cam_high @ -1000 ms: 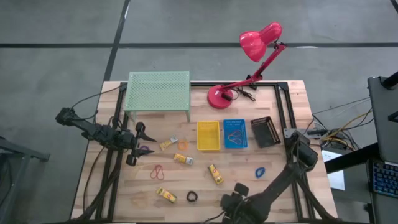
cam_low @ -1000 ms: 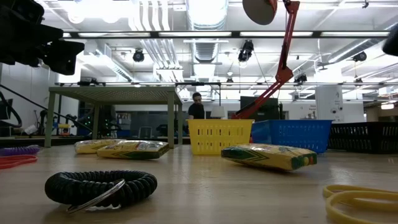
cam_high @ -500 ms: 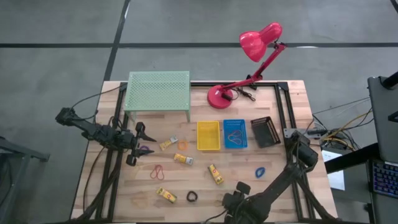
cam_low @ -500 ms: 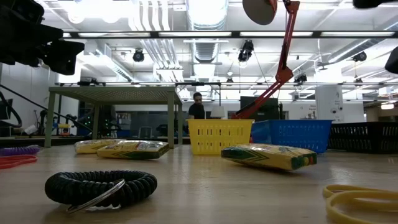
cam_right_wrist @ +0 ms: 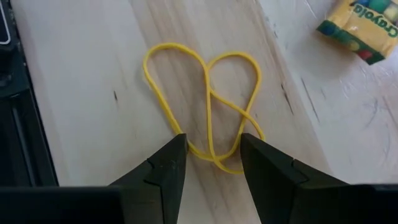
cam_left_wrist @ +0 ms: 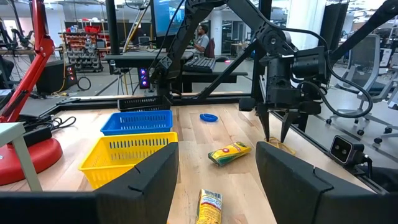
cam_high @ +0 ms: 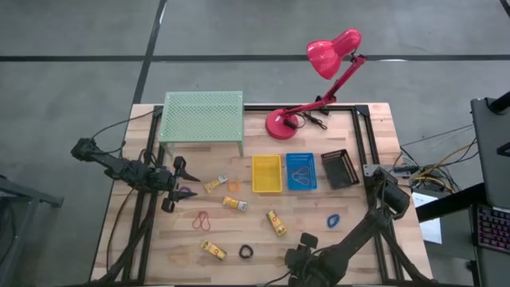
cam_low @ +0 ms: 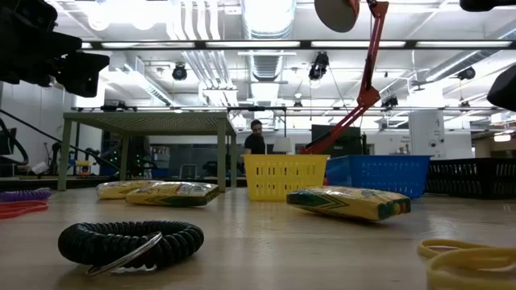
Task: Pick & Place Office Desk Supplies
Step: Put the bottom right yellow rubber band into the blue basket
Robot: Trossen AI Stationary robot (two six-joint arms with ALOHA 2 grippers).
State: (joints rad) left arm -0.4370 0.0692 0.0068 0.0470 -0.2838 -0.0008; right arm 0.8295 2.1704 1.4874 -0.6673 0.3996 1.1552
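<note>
Directly beneath the open right pincer lies a yellow rubber band.

The yellow band is partly hidden behind the right gripper's fingers. A crayon packet is cut off at the picture's edge. In the low view, a purple coil and a red band are cut off.

**Right arm sinks over the yellow rubber band**

In the low view, the dark bulk of the right arm above the yellow rubber band now sits lower and reaches further in from the edge. A second dark part shows high above the band. From overhead, the right gripper barely shifts.
</note>
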